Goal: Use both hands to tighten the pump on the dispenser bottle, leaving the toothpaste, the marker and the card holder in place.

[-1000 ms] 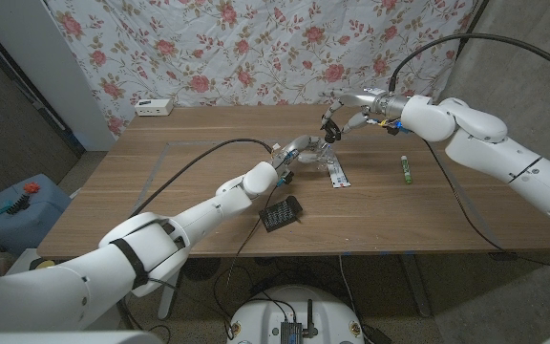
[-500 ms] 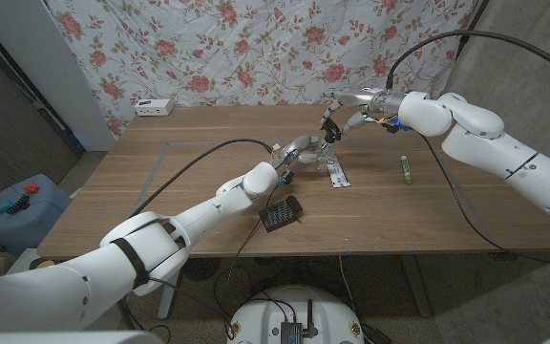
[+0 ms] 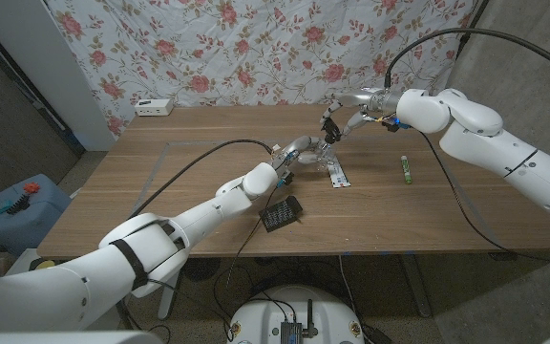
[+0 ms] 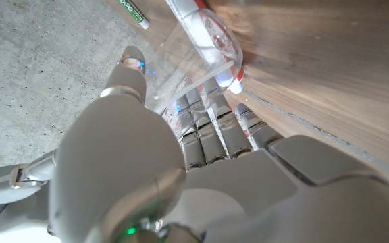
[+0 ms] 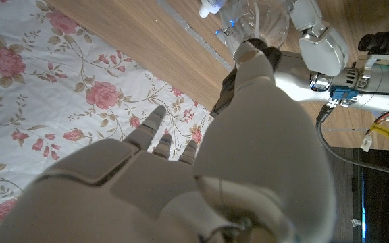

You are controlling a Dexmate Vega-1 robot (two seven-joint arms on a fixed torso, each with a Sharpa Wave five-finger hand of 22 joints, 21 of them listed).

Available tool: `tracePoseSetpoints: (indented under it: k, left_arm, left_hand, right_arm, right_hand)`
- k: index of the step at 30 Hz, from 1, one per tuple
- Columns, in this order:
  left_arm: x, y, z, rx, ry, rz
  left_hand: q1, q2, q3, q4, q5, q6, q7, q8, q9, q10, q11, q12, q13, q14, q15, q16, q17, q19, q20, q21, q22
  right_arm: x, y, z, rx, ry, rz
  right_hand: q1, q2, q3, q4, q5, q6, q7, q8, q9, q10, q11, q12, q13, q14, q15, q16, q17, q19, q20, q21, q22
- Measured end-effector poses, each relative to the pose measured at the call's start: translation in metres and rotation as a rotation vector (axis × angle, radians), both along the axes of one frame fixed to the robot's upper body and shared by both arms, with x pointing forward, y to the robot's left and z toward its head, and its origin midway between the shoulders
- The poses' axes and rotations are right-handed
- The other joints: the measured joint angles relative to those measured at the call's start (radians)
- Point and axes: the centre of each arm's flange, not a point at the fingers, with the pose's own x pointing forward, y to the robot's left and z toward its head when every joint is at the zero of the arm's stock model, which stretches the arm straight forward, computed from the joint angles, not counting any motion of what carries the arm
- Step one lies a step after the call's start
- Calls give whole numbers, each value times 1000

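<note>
Near the middle of the wooden table, the left hand wraps its fingers around the clear dispenser bottle, holding it upright. The right hand reaches in from above and pinches the dark pump on top. The toothpaste lies just beside the bottle, the green marker further right, the black card holder nearer the front edge.
</note>
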Motion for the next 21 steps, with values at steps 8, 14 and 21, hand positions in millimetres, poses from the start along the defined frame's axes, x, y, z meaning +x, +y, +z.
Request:
tracePoseSetpoints:
  k: [8,14,21]
  left_arm:
    - [-1,-1,0,-1,-1,-3]
    - [-1,-1,-1,-1,1,-2]
    - [-1,-1,-1,-2,3,-1]
  left_hand:
    - [0,0,0,0,0,0,0,0,0,0,0,0,0,0,0,0,0,0,0,0,0]
    - [0,0,0,0,0,0,0,0,0,0,0,-2,0,0,0,0,0,0,0,0,0]
    - [0,0,0,0,0,0,0,0,0,0,0,-3,3,0,0,0,0,0,0,0,0]
  right_arm:
    - [-1,1,0,-8,27,-28]
    - [-1,3,1,-7,39,-39]
    - [-2,5,2,-1,47,-48]
  right_hand:
    - [-62,-5,-26,26,-8,-18,3,0,0,25,25,8,0,9,9,0,0,10,10,0,0]
    - [-97,-5,-38,47,-14,-29,3,0,0,34,45,8,0,18,10,7,0,14,14,0,0]
    - [-118,-3,-47,56,-14,-37,2,4,0,43,54,16,0,18,11,7,0,20,15,0,0]
